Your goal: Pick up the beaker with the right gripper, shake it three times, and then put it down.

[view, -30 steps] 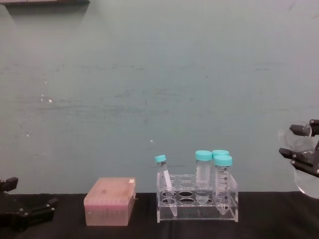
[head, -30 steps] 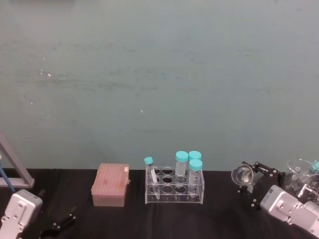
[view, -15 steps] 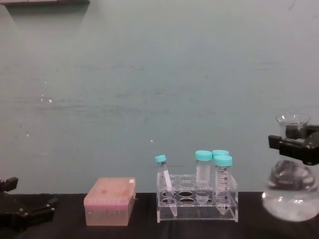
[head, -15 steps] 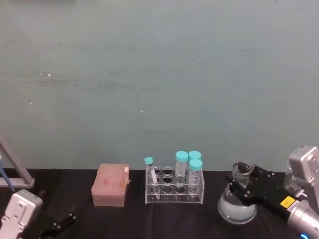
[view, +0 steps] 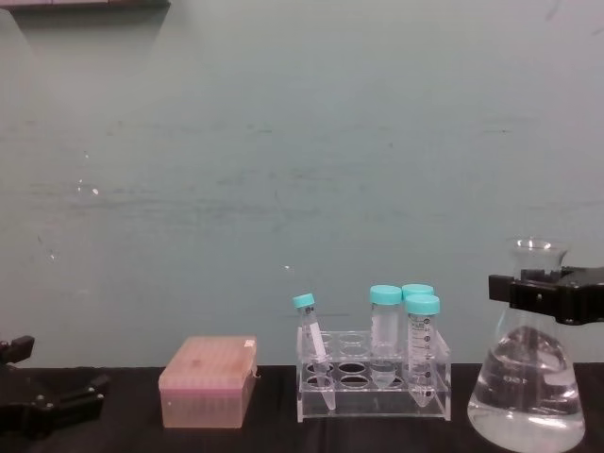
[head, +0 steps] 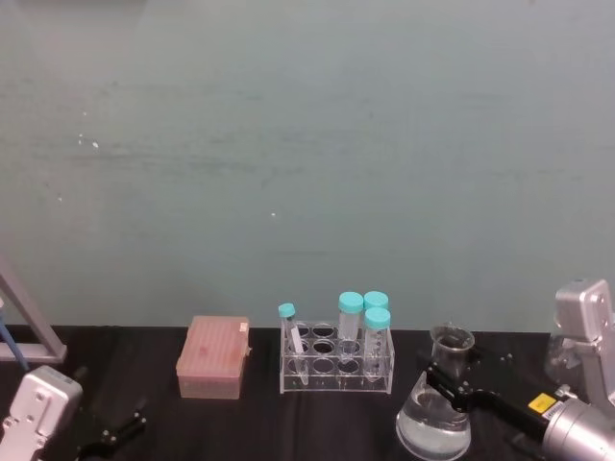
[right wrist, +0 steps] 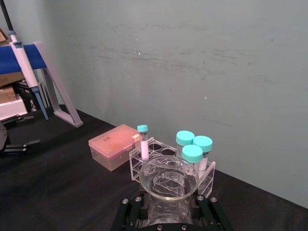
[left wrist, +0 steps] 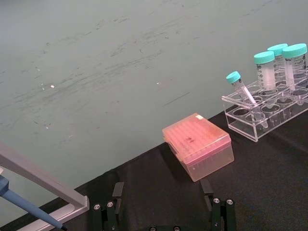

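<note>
Beaker (view: 527, 401) is upright at the right of the table (head: 288, 427), right of the rack (head: 336, 363), nearer the robot and well apart from it. Clear liquid fills its wide bottom part, and the level looks flat.

Right gripper (view: 544, 293) is clamped across the neck just under the flared rim, jaws closed on the glass from both sides. Its arm comes in from the right edge. Right wrist view looks down into the beaker's mouth, with black fingers (right wrist: 127, 214) on either side.

Base sits about at table level in the chest view. Can't tell if it's touching the table or just above, since the bottom edge is at the frame limit.

Rack holds four teal-capped tubes (view: 422, 344): three big ones upright at its right end, one thin one leaning at the left end. Pink box (head: 213, 357) is left of the rack, near it but not touching.

Left gripper (left wrist: 163, 216) is parked low at the table's near left corner, fingers spread wide, gripping nothing. Pipette stand (head: 27, 322) is at the far left edge.
</note>
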